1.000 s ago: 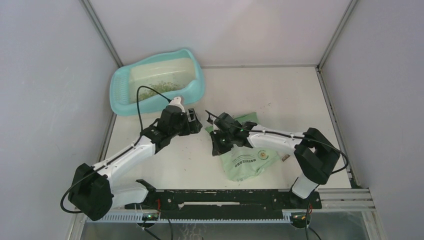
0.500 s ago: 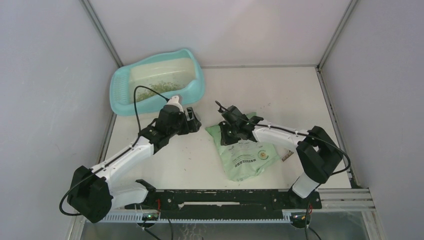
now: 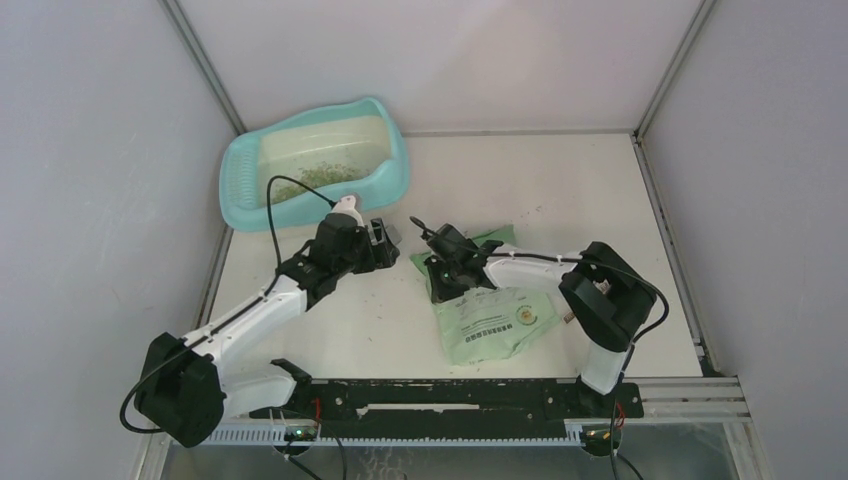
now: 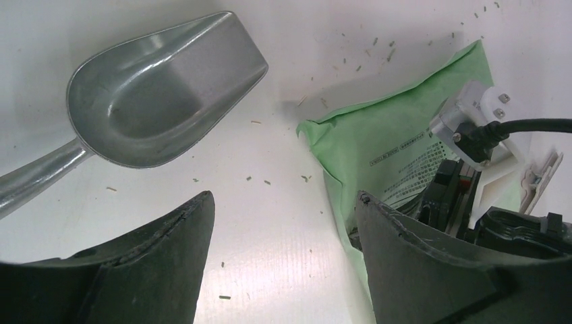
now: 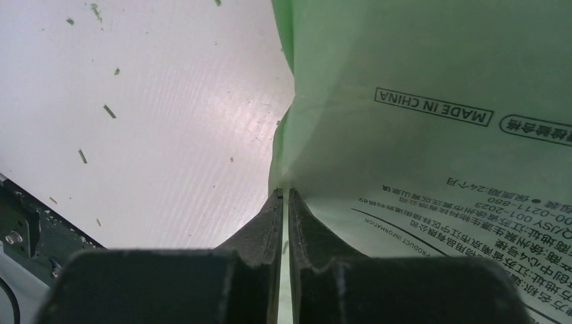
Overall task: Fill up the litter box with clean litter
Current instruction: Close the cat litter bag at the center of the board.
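Right gripper (image 5: 283,194): you pinched the bag (image 5: 418,81) edge tight, maybe to lift it | Left gripper (image 4: 284,197): your fingers stood wide, holding nothing; scoop (image 4: 155,88) lay just ahead, untouched

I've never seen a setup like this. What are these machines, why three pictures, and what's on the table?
These are two robot arms bolted at the near edge of a white table: the left arm and the right arm. One picture looks down from above; the other two come from a camera on each wrist, showing that arm's own jaws. On the table lie a turquoise litter box with a little litter inside, a flat green bag and an empty metal scoop. The right jaws pinch the bag's edge; the left jaws are open, holding nothing.
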`<state>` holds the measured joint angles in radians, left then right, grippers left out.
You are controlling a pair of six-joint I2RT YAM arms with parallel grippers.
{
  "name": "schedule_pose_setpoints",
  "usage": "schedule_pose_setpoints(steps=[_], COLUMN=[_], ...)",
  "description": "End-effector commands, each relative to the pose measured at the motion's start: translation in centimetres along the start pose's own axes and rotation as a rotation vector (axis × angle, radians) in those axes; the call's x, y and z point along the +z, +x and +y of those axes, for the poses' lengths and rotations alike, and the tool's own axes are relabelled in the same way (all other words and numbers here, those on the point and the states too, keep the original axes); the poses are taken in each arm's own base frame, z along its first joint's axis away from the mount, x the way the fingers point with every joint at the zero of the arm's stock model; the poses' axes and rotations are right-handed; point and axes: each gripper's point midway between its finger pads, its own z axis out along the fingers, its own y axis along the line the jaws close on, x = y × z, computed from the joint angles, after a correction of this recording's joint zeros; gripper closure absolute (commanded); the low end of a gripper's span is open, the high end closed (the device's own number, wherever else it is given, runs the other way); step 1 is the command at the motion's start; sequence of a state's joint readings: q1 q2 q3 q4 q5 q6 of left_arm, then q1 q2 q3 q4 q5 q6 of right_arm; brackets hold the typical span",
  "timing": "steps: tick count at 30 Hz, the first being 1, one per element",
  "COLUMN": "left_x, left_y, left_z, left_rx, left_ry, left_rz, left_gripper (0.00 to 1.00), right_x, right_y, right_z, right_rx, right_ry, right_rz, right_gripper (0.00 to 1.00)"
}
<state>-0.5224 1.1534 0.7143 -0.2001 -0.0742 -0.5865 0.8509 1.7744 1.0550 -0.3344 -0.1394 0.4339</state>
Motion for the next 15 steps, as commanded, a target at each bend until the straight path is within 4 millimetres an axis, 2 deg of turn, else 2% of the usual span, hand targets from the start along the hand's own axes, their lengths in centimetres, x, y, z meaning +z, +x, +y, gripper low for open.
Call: schedule_pose_setpoints(steps=[1,6,15], left_x=[-0.5,-0.4,-0.4], left_y=[-0.8,-0.7,-0.1], left_z=[-0.5,-0.5,-0.2], left_rx=[-0.011,-0.015,-0.028], left_ry=[0.034,0.037,0.04], left_rz=[-0.042,-0.041,-0.041], left_gripper=[0.2,0.2,0.2], right_x=[0.1,0.4,2.7], right_y=[-0.4,0.0,1.8], right_z=[2.5,3.3,3.6], right_rx=[-0.04,-0.07,-0.096], right_ry=[-0.058,-0.072,-0.092], right_rz=[-0.021,-0.015,0.046], right_gripper=[0.87,0.87,0.86])
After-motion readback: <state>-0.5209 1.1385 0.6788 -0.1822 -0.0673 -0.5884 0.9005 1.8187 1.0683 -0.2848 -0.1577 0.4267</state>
